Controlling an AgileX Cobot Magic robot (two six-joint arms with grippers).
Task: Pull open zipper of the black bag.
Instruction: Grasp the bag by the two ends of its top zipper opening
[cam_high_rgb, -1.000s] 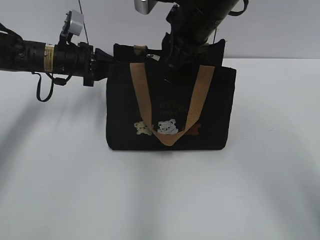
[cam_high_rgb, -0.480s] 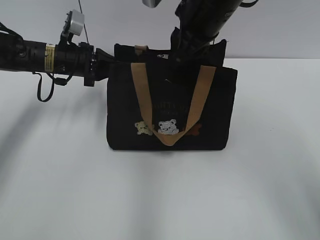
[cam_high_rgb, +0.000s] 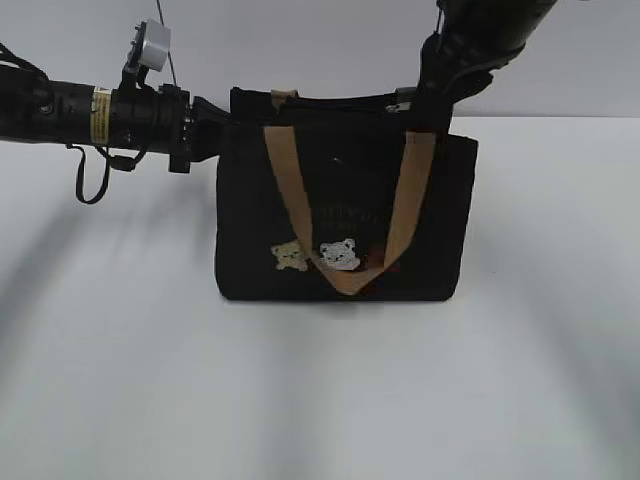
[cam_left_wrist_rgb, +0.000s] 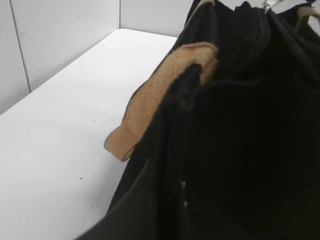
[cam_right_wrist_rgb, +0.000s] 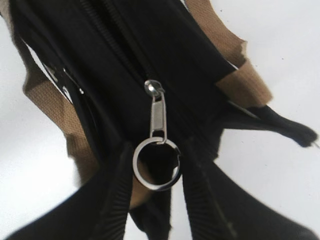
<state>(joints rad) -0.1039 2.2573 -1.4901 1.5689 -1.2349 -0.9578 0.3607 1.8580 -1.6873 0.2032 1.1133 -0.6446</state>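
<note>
Two robot arms work on a small black bag (cam_high_rgb: 345, 215) standing upright on a white bench (cam_high_rgb: 320, 390). The bag has tan webbing handles (cam_high_rgb: 290, 195) and little embroidered bears low on its front.

From the left, the left hand (cam_high_rgb: 210, 125) reaches in level and meets the bag's upper left corner. Its fingers are together, apparently pinching fabric there, though the wrist view shows only dark cloth and a handle.

From above, the right hand (cam_high_rgb: 425, 100) sits at the bag's top right edge. In its wrist view, the two ribbed fingers (cam_right_wrist_rgb: 112, 195) stand partly apart on either side of the silver ring (cam_right_wrist_rgb: 156, 164) that hangs from the zipper (cam_right_wrist_rgb: 152, 92) slider. Whether they pinch the ring or merely flank it is unclear.

Risk, as a judgement: a thin ring could slip out if the fingers are not truly clamped. Pulling at an angle might jam the slider or lift the light bag, should the left hold give way.
</note>
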